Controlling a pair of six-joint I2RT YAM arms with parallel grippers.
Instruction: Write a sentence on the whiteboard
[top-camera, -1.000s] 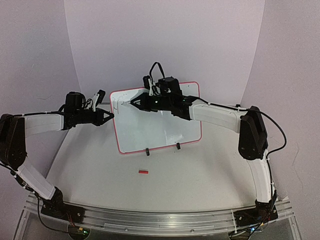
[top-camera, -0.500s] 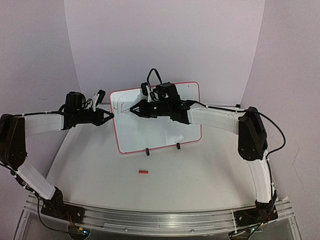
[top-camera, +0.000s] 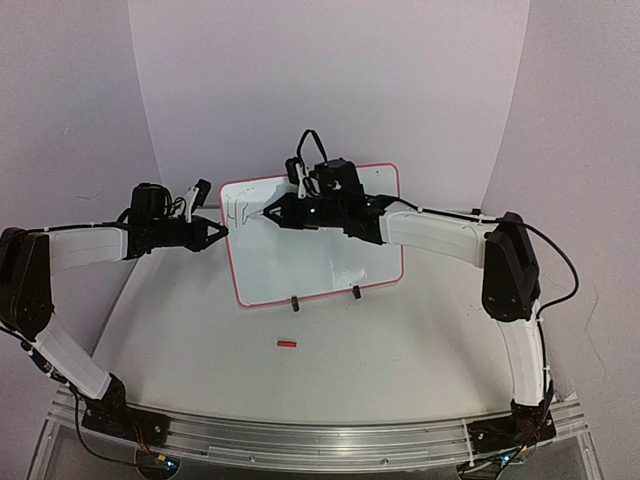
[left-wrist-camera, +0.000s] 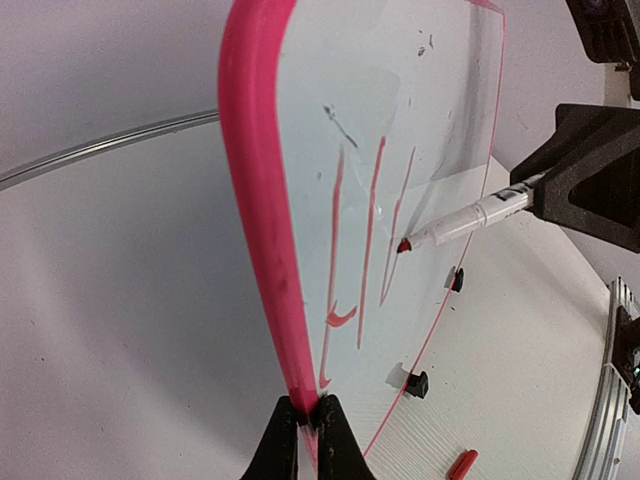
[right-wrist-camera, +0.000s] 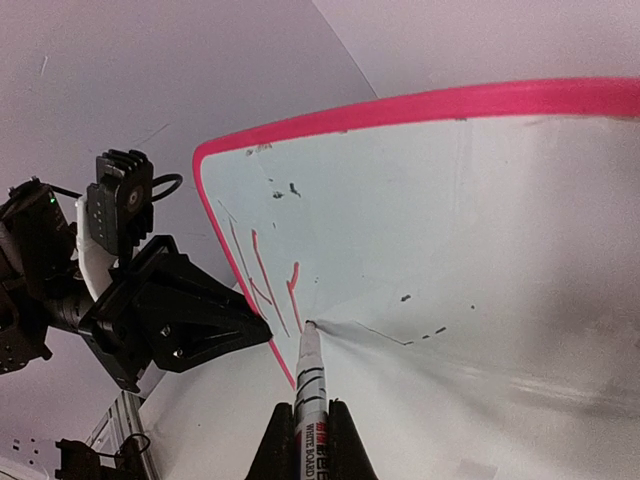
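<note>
— Two grippers: what is held?
— The whiteboard (top-camera: 320, 265), propped mid-table, is edge-clamped by the left gripper (top-camera: 223, 231); a marker (left-wrist-camera: 470, 215), tip at red strokes (left-wrist-camera: 375, 230), is gripped by the right gripper (top-camera: 272, 212).

Straight ahead of the right end effector (top-camera: 270, 212) stands the whiteboard (top-camera: 340, 260), and the marker (right-wrist-camera: 309, 365) tip touches its face, so there is no way forward. Just to its left, the left end effector (top-camera: 222, 232) is clamped on the board's left edge and narrows the gap. Below both, toward the bases, the table (top-camera: 400, 340) lies open, with only a small red cap (top-camera: 287, 344) and the board's black feet (top-camera: 295, 303). Beyond the board rises the curved backdrop (top-camera: 330, 90).
</note>
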